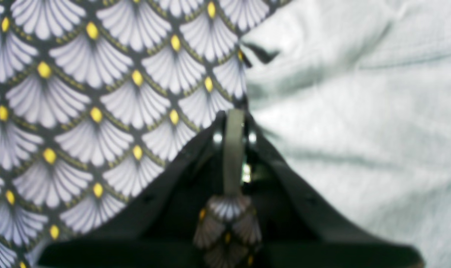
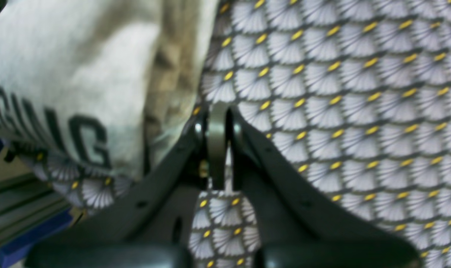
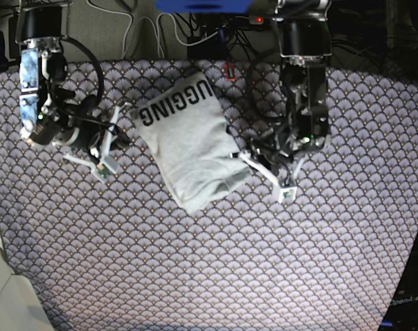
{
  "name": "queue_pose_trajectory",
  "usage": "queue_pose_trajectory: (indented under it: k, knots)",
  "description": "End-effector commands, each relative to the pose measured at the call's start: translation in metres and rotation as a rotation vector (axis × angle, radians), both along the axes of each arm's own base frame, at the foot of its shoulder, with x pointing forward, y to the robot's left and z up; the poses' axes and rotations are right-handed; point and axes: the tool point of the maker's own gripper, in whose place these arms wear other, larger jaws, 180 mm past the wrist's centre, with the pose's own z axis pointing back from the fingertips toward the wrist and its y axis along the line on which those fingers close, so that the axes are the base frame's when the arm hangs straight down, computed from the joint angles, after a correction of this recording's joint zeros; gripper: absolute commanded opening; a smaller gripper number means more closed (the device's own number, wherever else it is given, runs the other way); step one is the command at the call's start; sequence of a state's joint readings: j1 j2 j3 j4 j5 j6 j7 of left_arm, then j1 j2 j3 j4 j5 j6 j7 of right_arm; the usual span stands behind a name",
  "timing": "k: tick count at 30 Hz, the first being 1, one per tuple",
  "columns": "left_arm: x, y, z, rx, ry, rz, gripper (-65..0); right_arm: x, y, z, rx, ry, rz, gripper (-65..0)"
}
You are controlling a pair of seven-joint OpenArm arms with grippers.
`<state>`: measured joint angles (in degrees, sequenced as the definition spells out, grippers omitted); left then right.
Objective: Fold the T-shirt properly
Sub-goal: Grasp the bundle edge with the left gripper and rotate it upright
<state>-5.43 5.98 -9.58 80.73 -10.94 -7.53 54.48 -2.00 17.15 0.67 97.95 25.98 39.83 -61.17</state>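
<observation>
**Shirt folded at upper centre, both pincers closed and empty**

You are looking first at bare patterned cloth (image 3: 216,276) filling the lower half of the base view. Moving up, the T-shirt (image 3: 192,148) is lying folded and skewed just above the middle, its lettering toward the top edge. The left gripper (image 3: 250,160), at centre right, is sitting at the shirt's right edge with its jaws pressed together; in its wrist view nothing is showing between them. The right gripper (image 3: 118,117), at upper left, is resting just beside the shirt's lettered corner, jaws likewise closed on nothing.
</observation>
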Motion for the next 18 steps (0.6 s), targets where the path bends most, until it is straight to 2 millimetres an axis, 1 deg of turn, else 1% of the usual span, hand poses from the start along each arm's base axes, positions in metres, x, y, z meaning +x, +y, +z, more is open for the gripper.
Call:
queue_pose_trajectory:
  k: [1, 3, 5, 8, 9, 13, 16, 18]
  knots:
    - [0.019, -0.018, 0.019, -0.035, -0.062, -0.028, -64.6, 0.007, 0.001, 0.011, 0.023, -0.045, 0.005, -65.0]
    - [0.022, -0.032, 0.014, -0.04, -0.043, -0.062, -64.6, -0.002, 0.003, 0.005, 0.029, -0.025, 0.005, -65.0]
    - [0.024, -0.038, 0.009, -0.045, -0.026, -0.077, -64.6, -0.011, 0.003, -0.001, 0.031, -0.003, 0.005, -65.0]
    - [0.036, -0.052, 0.013, -0.077, -0.059, -0.069, -64.6, -0.022, 0.004, -0.008, 0.043, 0.018, 0.002, -65.0]
    - [0.037, -0.052, 0.01, -0.079, -0.062, -0.064, -64.6, -0.026, 0.005, -0.01, 0.046, 0.025, 0.002, -65.0]
    - [0.047, -0.054, 0.012, -0.09, -0.077, -0.057, -64.6, -0.042, 0.003, -0.02, 0.048, 0.062, -0.005, -65.0]
    - [0.058, -0.054, 0.017, -0.093, -0.11, -0.047, -64.6, -0.05, 0.005, -0.024, 0.058, 0.074, -0.006, -65.0]
    - [0.066, -0.055, 0.022, -0.098, -0.127, -0.044, -64.6, -0.056, 0.007, -0.022, 0.063, 0.071, 0.0, -65.0]
